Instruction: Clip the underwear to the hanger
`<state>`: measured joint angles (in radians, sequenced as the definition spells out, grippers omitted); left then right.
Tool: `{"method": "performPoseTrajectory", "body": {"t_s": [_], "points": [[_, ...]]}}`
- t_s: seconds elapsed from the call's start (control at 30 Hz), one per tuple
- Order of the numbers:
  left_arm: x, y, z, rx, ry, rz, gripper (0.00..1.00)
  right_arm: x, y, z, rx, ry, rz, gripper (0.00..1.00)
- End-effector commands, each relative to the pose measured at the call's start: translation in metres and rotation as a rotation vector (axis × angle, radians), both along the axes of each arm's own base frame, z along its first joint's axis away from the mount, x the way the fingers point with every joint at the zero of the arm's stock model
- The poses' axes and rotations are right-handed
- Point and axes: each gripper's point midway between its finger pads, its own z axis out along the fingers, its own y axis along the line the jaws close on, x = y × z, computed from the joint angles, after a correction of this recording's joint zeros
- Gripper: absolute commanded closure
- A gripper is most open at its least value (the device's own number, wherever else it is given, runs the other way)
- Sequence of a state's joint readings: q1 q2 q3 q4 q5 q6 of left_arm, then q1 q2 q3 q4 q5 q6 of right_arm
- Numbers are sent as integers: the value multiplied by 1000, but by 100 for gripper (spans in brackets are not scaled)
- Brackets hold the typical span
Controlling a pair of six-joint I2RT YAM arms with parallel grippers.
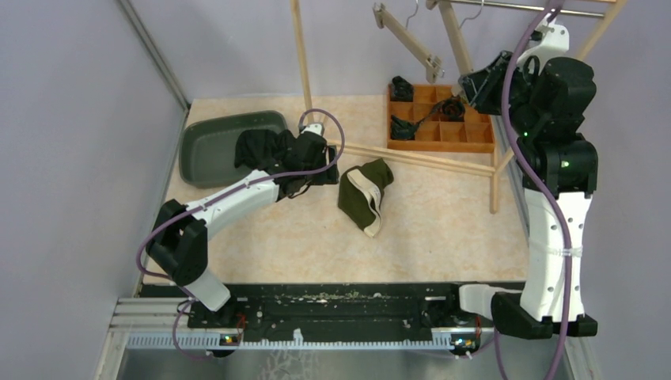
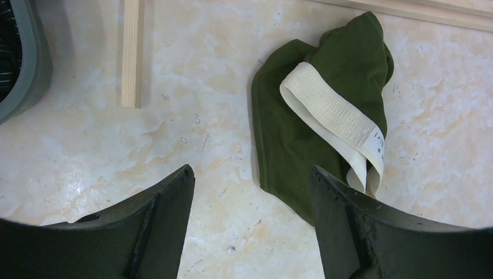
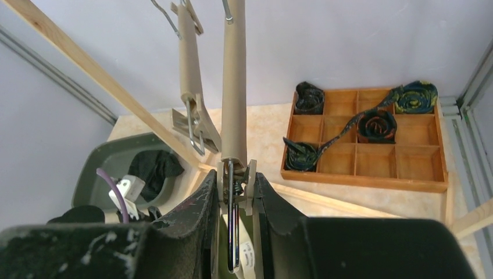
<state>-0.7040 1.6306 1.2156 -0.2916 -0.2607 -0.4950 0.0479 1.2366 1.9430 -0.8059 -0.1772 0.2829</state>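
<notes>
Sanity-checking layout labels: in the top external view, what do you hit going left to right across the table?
Grey tub → left gripper → green underwear → wooden divider tray → right arm. Hangers and right gripper overlap the tray's span, so they are left out.

The table top (image 1: 443, 229) is pale and creamy, with marks like stone. Soft purple walls (image 1: 71, 119) stand on the left, far and right. A grey metal strip (image 1: 154, 51) runs up the far left corner. A thin wooden frame (image 1: 301, 55) stands at the far side. A black bar (image 1: 356, 313) lies along the near edge.
</notes>
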Motion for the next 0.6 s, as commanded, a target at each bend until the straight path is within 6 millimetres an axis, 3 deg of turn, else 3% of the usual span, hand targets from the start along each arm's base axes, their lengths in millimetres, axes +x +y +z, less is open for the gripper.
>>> {"method": "performPoseTrajectory", "body": {"t_s": [0.0, 0.2, 0.4, 0.57], "points": [[0, 1, 13, -35, -23, -2, 23, -10, -8, 10, -4, -71, -39, 100], [-5, -12, 10, -76, 2, -63, 22, -34, -20, -25, 10, -31, -106, 100], [-10, -26, -6, -85, 43, -139, 22, -64, -23, -62, 43, -3, -130, 100], [-10, -33, -25, -74, 84, -164, 22, -67, -14, -93, 50, 53, -83, 100]]}}
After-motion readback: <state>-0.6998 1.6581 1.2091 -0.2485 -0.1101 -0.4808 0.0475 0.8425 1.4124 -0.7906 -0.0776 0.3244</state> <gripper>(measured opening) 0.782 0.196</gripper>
